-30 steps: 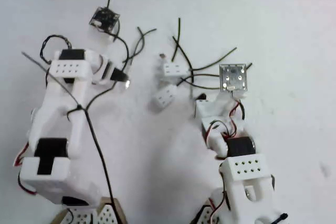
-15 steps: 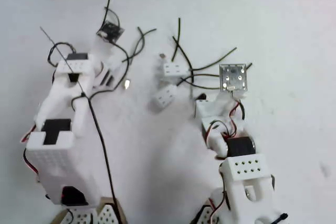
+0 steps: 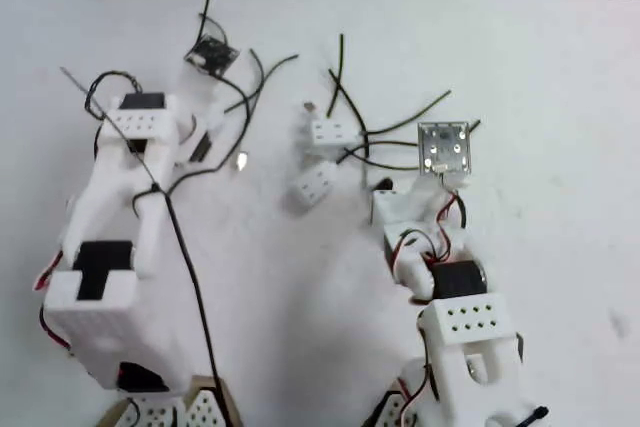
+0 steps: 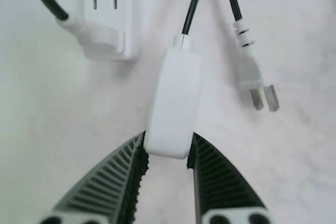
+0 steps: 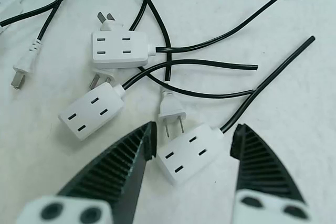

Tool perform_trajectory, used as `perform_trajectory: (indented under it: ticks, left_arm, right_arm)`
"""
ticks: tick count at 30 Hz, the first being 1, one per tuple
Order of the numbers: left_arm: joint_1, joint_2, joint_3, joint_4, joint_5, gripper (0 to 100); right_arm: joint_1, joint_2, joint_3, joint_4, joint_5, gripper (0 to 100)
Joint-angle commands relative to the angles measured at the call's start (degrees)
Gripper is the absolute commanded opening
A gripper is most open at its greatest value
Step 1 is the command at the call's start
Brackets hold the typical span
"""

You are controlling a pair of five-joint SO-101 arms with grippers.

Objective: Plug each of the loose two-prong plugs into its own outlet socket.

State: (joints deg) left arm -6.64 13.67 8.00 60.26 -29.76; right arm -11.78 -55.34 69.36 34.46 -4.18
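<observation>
**First speaker:** Where is the left gripper [image 4: 167,141]?

**Second speaker:** It sits low over the white table [image 4: 42,129]. Its two dark ribbed fingers [image 4: 128,166] are clamped on the near end of a long white block [image 4: 176,93]. A black cord [image 4: 195,1] leaves the block's far end.

**First speaker:** What lies around that block?

**Second speaker:** A loose two-prong plug [image 4: 261,94] lies just beside it, prongs bare. On the other side is a flat white outlet [image 4: 107,11] showing two slots.

**First speaker:** And the right gripper [image 5: 194,128]?

**Second speaker:** Its fingers stand wide apart, one on each side of an angled socket block [image 5: 190,153], not touching it. A small white plug [image 5: 171,109] lies with bare prongs pointing at that block, the tips right at its edge. Past one finger lie a nearer socket block [image 5: 92,109] and a farther socket block [image 5: 121,49], with black cords crossing among them.

**First speaker:** And from above?

**Second speaker:** A square camera circuit board sits on the right arm's wrist.
</observation>
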Motion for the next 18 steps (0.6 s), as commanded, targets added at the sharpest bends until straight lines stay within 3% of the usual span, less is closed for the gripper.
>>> perform_trajectory:
  ticks: [1, 10, 14, 18]
  left_arm:
    - [2.0, -8.0, -1.8, 7.9, -0.8, 5]
    - [2.3, -13.3, -0.8, 24.1, 1.1, 5]
    - [2.4, -13.7, 6.5, 23.2, 3.0, 5]
    - [2.2, -13.7, 15.1, 15.9, 3.1, 5]
  right_arm:
    - [-1.6, 0.1, -0.2, -1.1, 0.0, 23.4]
    - [-1.8, 0.1, 0.1, -1.1, 0.0, 23.4]
    - [-1.8, 0.1, 0.2, -1.1, 0.0, 23.4]
    - [-1.8, 0.1, 0.2, -1.1, 0.0, 23.4]
